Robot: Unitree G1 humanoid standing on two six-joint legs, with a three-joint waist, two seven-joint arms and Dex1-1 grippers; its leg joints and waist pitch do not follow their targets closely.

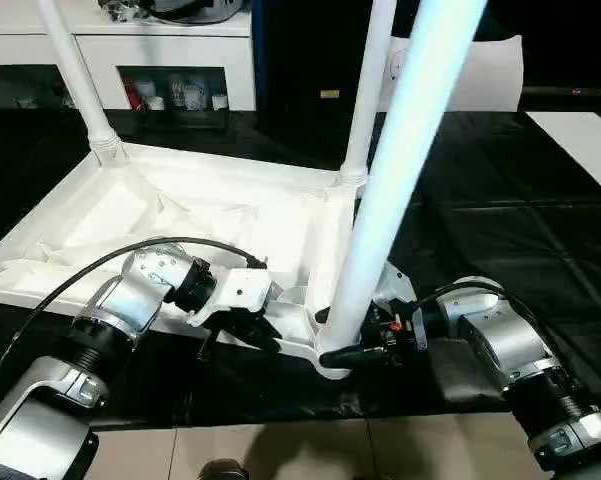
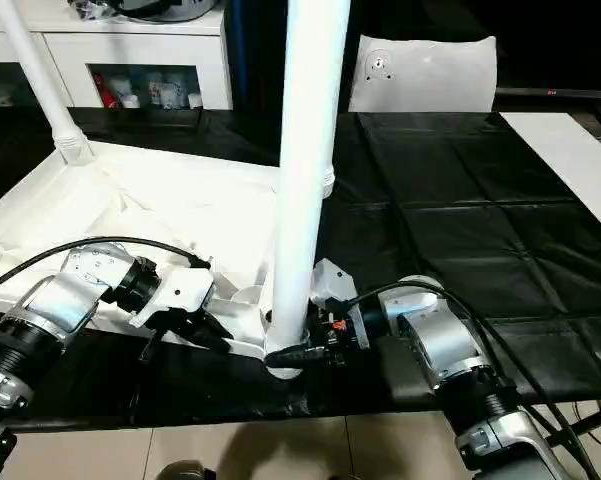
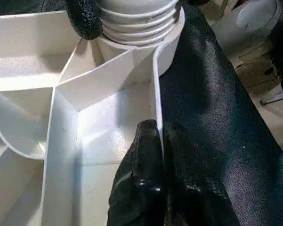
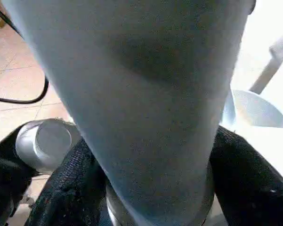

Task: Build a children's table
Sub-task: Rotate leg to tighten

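Pretty tight at the near corner: the tall leg (image 2: 305, 170) stands right between both grippers. Two more legs (image 1: 75, 70) block 11 and 12 o'clock. Bare black work table (image 2: 460, 220) toward 2 o'clock is open.

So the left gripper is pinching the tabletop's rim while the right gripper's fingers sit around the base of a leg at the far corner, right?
Not the far corner. The right gripper brackets the leg at the near corner, by the left gripper pinching the tabletop's rim, as the right eye view shows.
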